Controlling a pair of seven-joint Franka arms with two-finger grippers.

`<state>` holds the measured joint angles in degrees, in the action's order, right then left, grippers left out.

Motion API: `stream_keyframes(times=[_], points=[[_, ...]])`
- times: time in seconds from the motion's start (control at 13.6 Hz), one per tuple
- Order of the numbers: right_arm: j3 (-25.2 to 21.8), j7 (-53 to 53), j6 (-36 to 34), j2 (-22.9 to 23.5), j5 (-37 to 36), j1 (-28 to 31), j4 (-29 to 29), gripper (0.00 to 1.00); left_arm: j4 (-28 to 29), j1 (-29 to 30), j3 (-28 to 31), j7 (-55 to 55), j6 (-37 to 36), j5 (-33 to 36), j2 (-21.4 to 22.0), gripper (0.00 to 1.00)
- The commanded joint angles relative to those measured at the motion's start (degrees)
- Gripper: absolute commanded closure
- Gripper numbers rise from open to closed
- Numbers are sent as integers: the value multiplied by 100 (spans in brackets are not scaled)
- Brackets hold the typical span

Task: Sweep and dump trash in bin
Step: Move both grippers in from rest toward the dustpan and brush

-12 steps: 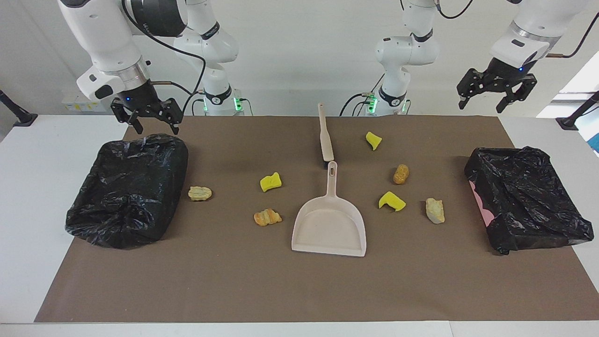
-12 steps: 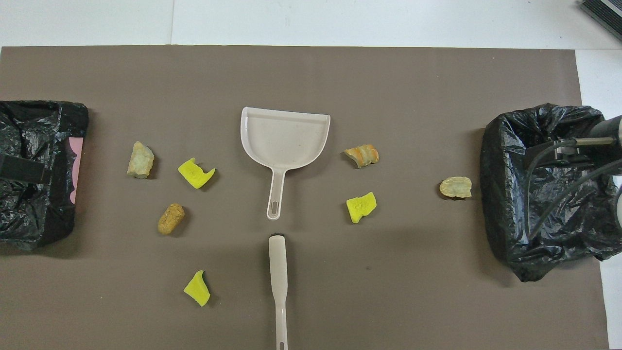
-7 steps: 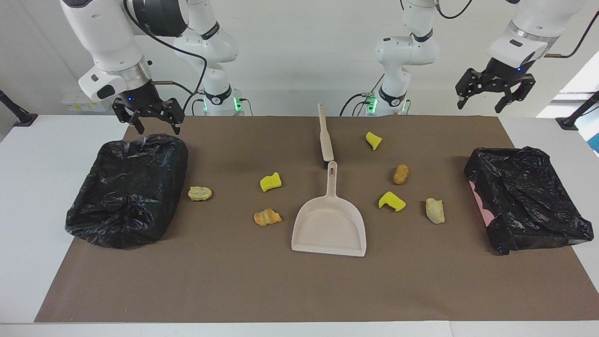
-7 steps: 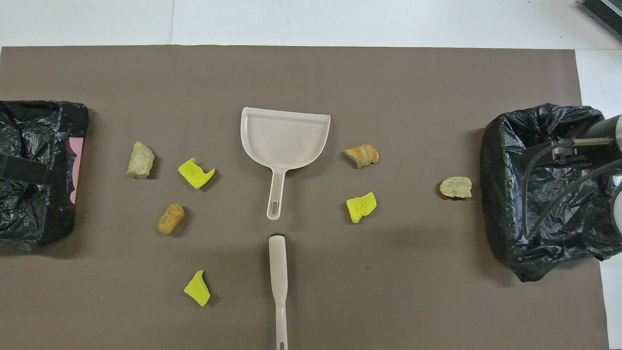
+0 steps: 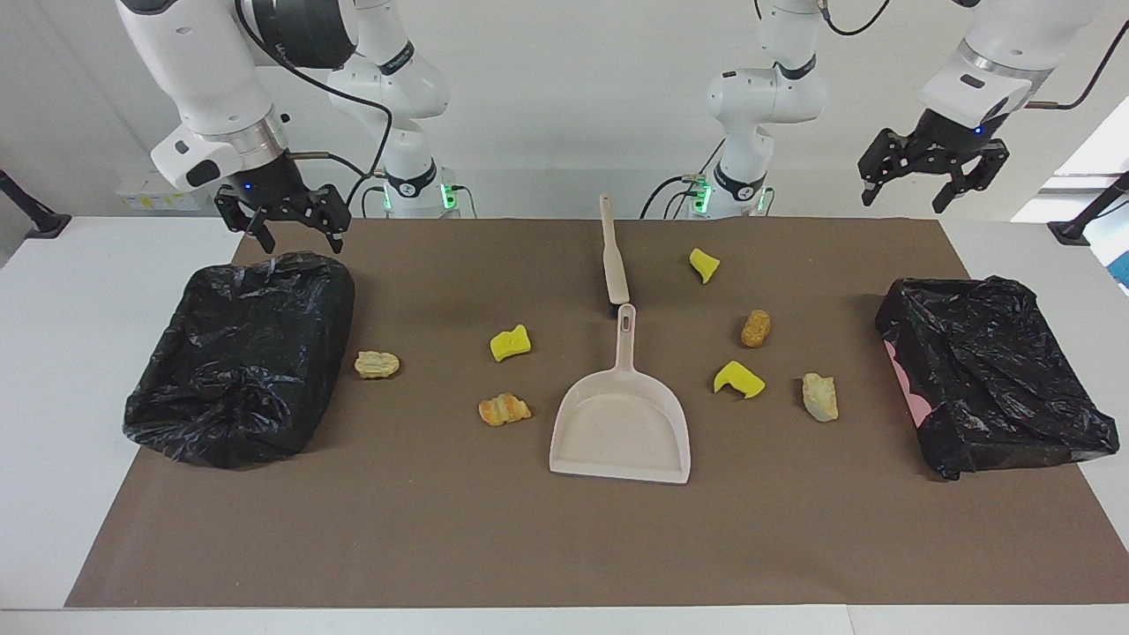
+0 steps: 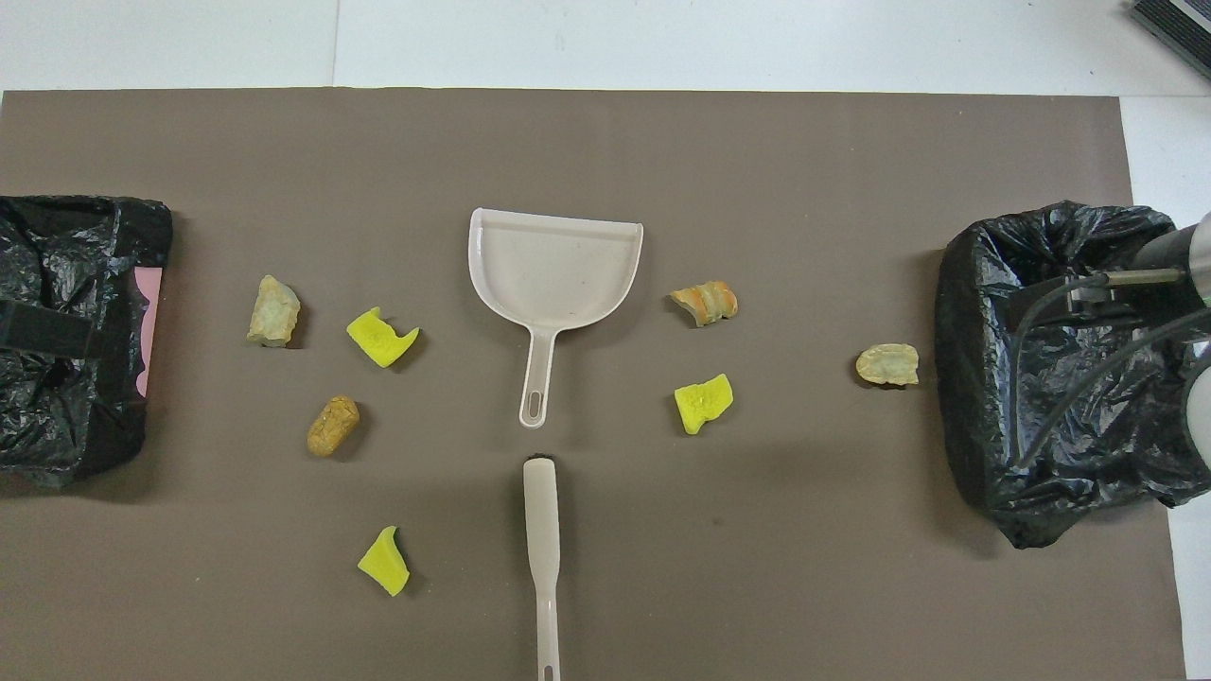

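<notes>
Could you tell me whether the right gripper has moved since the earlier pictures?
Yes, slightly. In the facing view the right gripper has drifted a little toward the table's middle, judged against the black bin below it.

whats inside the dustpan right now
Nothing: the dustpan lies flat on the brown mat with its whole tray showing bare in both views. All seven scraps of trash are still on the mat around it. Only the mat under the dustpan is covered.
</notes>
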<state>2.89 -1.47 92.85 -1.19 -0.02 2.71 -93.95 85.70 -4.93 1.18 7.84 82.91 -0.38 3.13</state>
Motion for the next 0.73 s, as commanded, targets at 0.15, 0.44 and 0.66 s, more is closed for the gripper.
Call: stream_keyframes(times=[0.15, 0.44, 0.66], points=[[27, 33, -30, -13, 108, 63, 17, 0, -53, 53, -21, -11, -90, -14, 29, 0], [-25, 41, -135, -30, 37, 72, -1, 0, 130, -35, -100, 7, -38, -67, 152, 0], [-25, 41, -205, -48, 37, 72, -18, 0, 437, -297, -100, -2, 146, -163, 345, 0]])
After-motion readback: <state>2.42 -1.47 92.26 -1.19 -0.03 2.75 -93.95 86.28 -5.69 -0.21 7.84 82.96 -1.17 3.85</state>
